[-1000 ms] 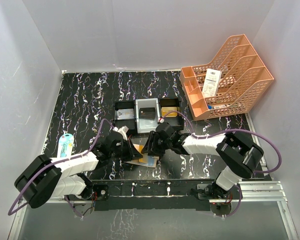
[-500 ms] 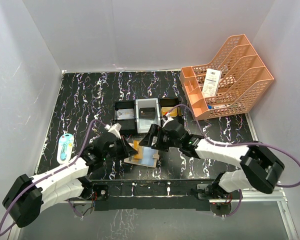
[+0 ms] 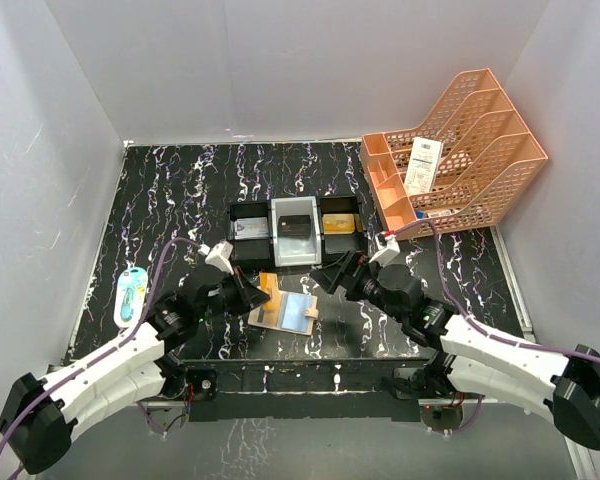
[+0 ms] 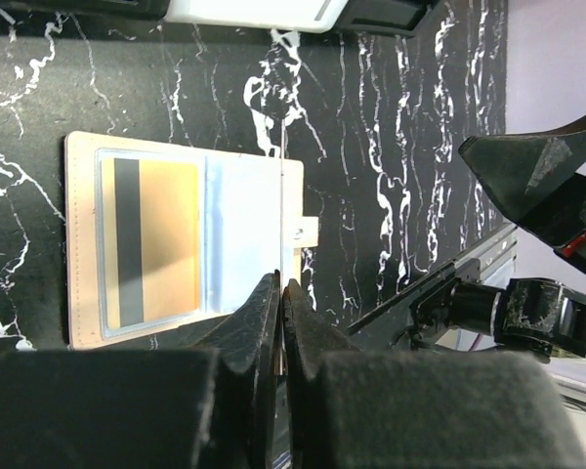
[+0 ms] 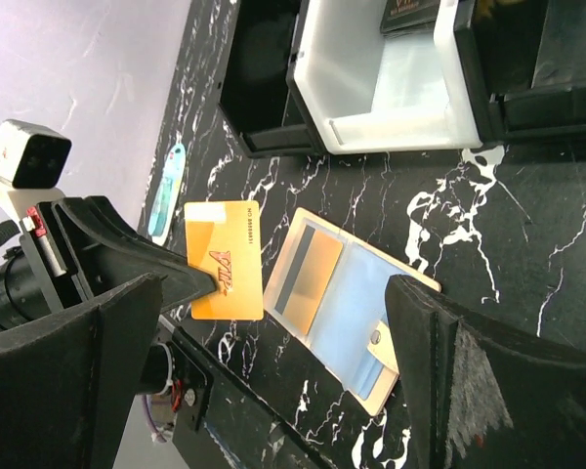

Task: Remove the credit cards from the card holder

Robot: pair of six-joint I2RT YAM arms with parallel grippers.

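One gold card, edge-pinched in the closed left gripper (right gripper gapes empty), could slip out on any wobble.

The gold card pinched at the tip of the left end effector bears a red logo that seems to read "VISA". Its line of small print is illegible, as is the receipt.

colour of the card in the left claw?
Gold; the card shows best in the right wrist view.
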